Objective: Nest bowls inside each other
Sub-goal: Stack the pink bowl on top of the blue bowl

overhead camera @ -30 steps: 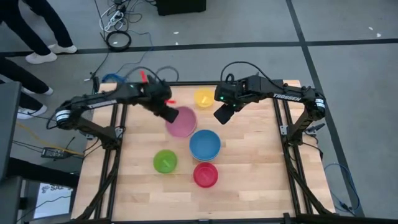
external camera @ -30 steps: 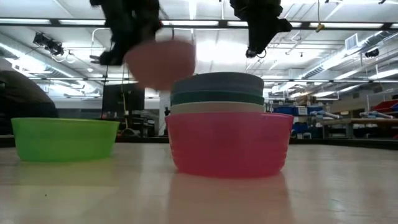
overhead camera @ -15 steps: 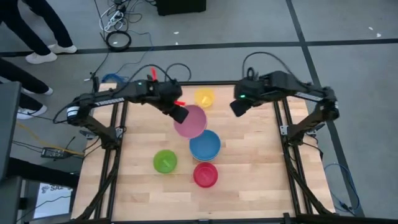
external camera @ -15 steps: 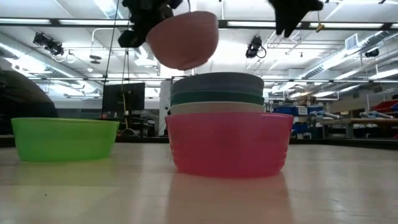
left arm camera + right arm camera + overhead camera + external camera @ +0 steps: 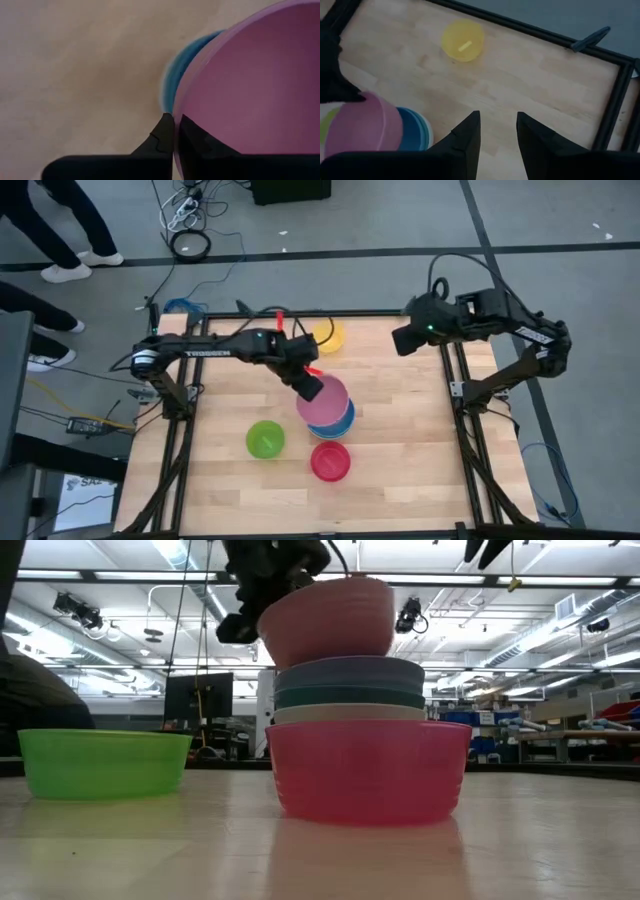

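My left gripper [image 5: 311, 388] is shut on the pink bowl [image 5: 326, 402], which hangs open side up over a stack of blue [image 5: 350, 670], teal [image 5: 350, 697] and white [image 5: 350, 713] bowls. The pink bowl's bottom is level with the blue rim; I cannot tell whether they touch. The red bowl [image 5: 331, 461] stands near the front, the lime green bowl [image 5: 265, 440] to its left and the yellow bowl [image 5: 328, 336] near the far edge, each on its base. My right gripper [image 5: 497, 132] is open and high over the far right of the table. My left gripper pinches the pink bowl's rim [image 5: 179, 102] on the side toward the table's far left. One finger [image 5: 162, 136] is outside the wall and the other [image 5: 197, 145] inside. The fingers slant down from the far left. The bowl hangs tilted over the blue bowl [image 5: 175, 75].
The wooden table [image 5: 400, 440] has a black frame rail [image 5: 615, 100] around its edge. There is bare wood on its right half and along the near left. Cables lie on the floor [image 5: 190, 240] beyond the far edge, where people's legs [image 5: 60, 230] stand at the far left.
My left gripper has carried the pink bowl toward the table's right and near edge, from beside the stack to over it. The bowl is still tilted. My right gripper has risen and drawn back toward the table's far right.
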Available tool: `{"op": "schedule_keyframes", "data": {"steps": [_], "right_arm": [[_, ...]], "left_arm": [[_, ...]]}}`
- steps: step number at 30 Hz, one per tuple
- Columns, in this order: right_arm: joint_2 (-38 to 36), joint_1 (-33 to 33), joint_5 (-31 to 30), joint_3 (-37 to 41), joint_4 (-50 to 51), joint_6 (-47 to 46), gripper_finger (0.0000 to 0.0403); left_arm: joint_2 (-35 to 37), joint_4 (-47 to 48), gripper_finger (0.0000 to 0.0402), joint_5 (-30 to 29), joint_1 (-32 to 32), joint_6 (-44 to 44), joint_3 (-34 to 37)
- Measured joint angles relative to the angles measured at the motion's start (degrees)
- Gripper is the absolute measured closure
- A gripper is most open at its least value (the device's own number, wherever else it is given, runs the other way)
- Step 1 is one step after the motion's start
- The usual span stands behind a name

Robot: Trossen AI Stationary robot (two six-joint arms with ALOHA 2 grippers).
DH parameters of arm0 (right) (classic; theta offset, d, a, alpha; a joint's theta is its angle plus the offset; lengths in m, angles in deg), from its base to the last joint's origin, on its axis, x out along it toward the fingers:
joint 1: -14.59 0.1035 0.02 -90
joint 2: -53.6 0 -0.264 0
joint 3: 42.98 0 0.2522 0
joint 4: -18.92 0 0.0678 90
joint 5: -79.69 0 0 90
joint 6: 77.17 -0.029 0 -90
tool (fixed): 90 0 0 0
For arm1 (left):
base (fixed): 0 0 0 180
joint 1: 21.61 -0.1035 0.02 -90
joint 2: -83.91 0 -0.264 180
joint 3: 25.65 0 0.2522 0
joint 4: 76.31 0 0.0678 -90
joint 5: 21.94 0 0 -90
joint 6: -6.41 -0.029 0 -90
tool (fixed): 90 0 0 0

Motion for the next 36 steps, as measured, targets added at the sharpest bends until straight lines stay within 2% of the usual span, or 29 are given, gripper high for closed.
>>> {"op": "schedule_keyframes", "data": {"steps": [4,12,22,30,36], "right_arm": [[1.43,0.0,0.15,0.0,-0.03,1.24,0.0289],[6.69,0.02,3.13,0.0,-0.17,5.37,0.0289],[12.85,1.13,4.76,0.0,-3.16,9.59,0.0289],[13.13,1.81,4.92,0.0,-7.19,9.93,0.0289],[13.07,1.79,5.41,0.0,-7.08,9.93,0.0289]], "left_arm": [[-0.97,-2.43,0.0366,3.45,0.02,0.15,-0.01],[-1.2,-2.42,0.0328,3.46,0.05,0.51,-0.02],[-1.01,-2.33,0.0326,5.61,0.07,1.33,-0.02],[-0.73,-1.72,0.0325,10.78,0.05,4.11,-0.15],[-0.63,2.44,0.0325,10.05,-0.28,1.99,-6.27]]}}
